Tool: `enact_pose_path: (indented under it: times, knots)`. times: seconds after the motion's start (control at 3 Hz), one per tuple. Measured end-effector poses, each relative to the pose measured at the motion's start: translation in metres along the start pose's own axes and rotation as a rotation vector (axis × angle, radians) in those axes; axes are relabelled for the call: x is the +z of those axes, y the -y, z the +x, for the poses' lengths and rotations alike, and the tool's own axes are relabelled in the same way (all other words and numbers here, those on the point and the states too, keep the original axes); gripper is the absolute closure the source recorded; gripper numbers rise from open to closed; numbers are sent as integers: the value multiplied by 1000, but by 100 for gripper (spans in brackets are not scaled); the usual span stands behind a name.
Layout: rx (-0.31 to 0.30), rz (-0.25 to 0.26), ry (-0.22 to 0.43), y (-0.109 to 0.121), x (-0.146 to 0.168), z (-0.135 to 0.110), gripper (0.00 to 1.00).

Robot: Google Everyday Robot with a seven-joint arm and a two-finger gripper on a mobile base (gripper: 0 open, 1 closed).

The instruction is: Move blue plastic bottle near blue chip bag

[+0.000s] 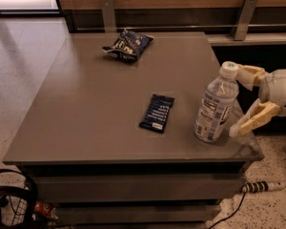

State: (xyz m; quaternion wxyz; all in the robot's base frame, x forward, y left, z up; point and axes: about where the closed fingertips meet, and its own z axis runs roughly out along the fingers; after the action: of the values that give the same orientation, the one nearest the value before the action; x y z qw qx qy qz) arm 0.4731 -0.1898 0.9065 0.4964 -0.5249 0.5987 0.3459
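The blue plastic bottle (216, 105) stands upright near the table's right front corner; it is clear, with a white cap and a white-and-blue label. The blue chip bag (127, 44) lies at the far middle of the table, well away from the bottle. My gripper (236, 103) reaches in from the right, just to the right of the bottle. It is open, with one cream finger (249, 74) beside the cap and the other finger (253, 119) beside the bottle's lower body. The fingers are spread and do not clamp the bottle.
A flat dark blue bar wrapper (157, 112) lies on the grey table (86, 113) left of the bottle. A wooden wall with metal brackets (244, 16) runs behind the table. A cable and power strip (260, 187) lie on the floor at front right.
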Motion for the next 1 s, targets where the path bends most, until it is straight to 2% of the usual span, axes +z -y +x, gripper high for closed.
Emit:
enact_pose_path:
  times: [0.33, 0.67, 1.0]
  knots:
    - [25, -37, 41, -3, 7, 6, 0]
    - [25, -70, 60, -8, 20, 6, 15]
    - [23, -75, 61, -8, 23, 5, 47]
